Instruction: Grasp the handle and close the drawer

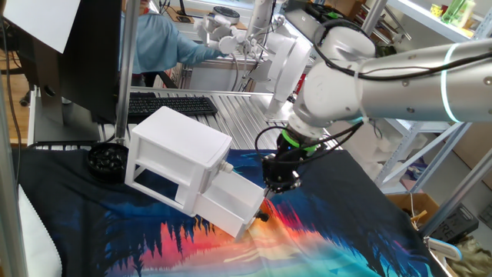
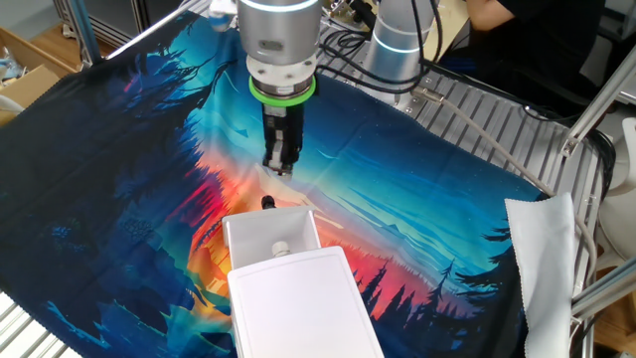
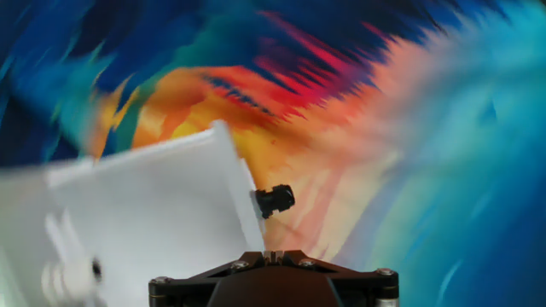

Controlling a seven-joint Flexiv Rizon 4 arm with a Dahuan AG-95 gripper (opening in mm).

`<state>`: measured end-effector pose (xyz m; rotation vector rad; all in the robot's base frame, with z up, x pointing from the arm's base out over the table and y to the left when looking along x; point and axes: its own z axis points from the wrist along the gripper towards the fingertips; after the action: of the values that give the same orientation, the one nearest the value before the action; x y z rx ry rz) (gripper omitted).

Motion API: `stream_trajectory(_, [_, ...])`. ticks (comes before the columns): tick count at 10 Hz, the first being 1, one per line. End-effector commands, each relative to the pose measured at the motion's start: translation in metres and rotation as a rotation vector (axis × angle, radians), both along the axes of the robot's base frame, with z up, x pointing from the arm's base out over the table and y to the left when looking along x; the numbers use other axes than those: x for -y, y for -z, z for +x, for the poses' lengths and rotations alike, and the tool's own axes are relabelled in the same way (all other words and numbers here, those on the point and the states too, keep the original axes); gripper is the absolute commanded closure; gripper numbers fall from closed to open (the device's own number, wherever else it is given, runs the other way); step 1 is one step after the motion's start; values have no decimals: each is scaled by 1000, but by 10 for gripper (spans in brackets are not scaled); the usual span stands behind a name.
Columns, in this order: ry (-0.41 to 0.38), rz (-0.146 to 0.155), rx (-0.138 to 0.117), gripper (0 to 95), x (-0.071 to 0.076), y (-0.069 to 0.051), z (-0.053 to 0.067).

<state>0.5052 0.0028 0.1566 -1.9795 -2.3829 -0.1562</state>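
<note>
The small white cabinet (image 1: 178,146) stands on the colourful cloth with its bottom drawer (image 1: 231,201) pulled out. The handle (image 1: 264,218), a tiny dark knob, sticks out from the drawer's front. In the other fixed view the drawer (image 2: 273,237) lies open, with the handle (image 2: 267,204) in front of it. My gripper (image 2: 279,167) hangs shut a little beyond the knob and above it, touching nothing. In the hand view the handle (image 3: 275,200) sits just ahead of my closed gripper (image 3: 273,254), beside the drawer's white front (image 3: 153,213).
The top drawer's paler knob (image 2: 281,249) shows above the open drawer. A black round object (image 1: 106,160) sits left of the cabinet, with a keyboard (image 1: 169,104) behind. A metal post (image 1: 123,69) rises at the left. White fabric (image 2: 547,259) lies at the cloth's edge.
</note>
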Motion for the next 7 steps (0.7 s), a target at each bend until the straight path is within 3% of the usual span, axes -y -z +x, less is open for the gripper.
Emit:
stream_trajectory(1, [725, 70, 140, 950, 2, 29, 10])
stream_trajectory(4, [843, 25, 174, 950, 4, 40, 13])
stream_trajectory(7, [868, 14, 182, 950, 5, 44, 14])
